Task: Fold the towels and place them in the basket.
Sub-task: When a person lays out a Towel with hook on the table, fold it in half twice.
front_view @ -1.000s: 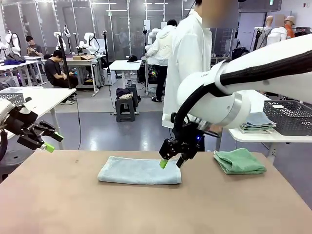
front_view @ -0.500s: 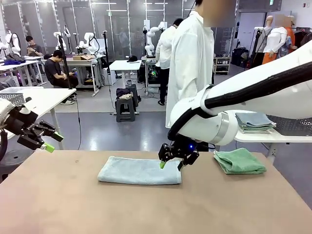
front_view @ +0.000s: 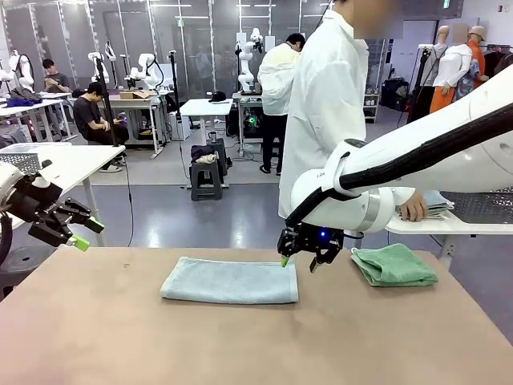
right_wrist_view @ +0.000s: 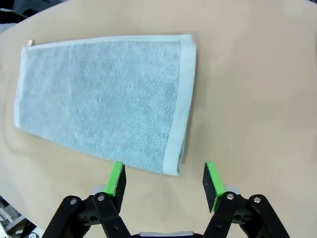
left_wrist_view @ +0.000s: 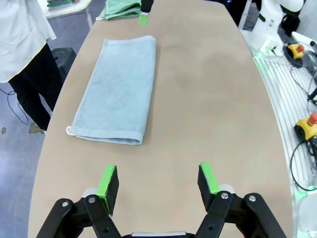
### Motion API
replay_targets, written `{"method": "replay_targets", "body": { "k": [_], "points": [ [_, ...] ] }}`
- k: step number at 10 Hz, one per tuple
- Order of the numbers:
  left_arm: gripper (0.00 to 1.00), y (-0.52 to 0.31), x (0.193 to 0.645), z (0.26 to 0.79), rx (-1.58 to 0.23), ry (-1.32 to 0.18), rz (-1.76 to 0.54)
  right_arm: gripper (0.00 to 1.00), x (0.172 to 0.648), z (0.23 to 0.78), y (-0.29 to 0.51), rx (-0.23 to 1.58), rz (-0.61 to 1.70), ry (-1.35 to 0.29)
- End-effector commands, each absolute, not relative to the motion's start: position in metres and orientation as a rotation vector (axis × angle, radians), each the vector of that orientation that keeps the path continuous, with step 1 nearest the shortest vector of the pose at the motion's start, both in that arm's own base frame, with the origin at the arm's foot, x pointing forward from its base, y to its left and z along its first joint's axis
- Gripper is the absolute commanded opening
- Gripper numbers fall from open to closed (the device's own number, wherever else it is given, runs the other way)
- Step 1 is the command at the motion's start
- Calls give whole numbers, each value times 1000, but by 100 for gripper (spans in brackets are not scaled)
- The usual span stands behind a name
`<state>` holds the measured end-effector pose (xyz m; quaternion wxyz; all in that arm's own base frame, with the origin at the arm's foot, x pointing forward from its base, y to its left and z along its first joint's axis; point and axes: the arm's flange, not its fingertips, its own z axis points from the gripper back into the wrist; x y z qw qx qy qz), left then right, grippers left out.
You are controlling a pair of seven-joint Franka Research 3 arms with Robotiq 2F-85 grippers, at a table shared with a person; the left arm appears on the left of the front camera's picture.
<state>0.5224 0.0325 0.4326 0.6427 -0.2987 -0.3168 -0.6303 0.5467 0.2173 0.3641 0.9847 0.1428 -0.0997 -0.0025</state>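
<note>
A pale blue-grey towel lies folded into a long strip in the middle of the table, also seen in the wrist views. A mint green towel sits folded at the table's right side. My right gripper hovers open just past the blue towel's right end, holding nothing. My left gripper hangs open off the table's left edge, well short of the towel. The dark mesh basket stands on a side table at the right, partly behind my right arm.
A person in a white coat stands at the far side, one hand resting on a stack of folded towels on the white side table. A paler mesh basket sits on a table at the left. Bare tabletop lies in front.
My right gripper has shifted to the right, off the blue towel's right end. The person has stepped right and put a hand on the stacked towels. The left arm has not moved.
</note>
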Motion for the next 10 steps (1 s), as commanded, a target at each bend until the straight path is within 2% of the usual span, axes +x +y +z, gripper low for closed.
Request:
{"method": "replay_targets", "body": {
  "k": [1, 4, 10],
  "points": [
    [81, 31, 520, 435, -676, -724, -1437, 79, 565, 358, 224, 251, -27, -214],
    [81, 31, 520, 435, -676, -724, -1437, 79, 580, 337, 227, 239, -66, -225],
    [81, 31, 520, 435, -676, -724, -1437, 79, 571, 341, 219, 263, -21, -204]
  ]
}}
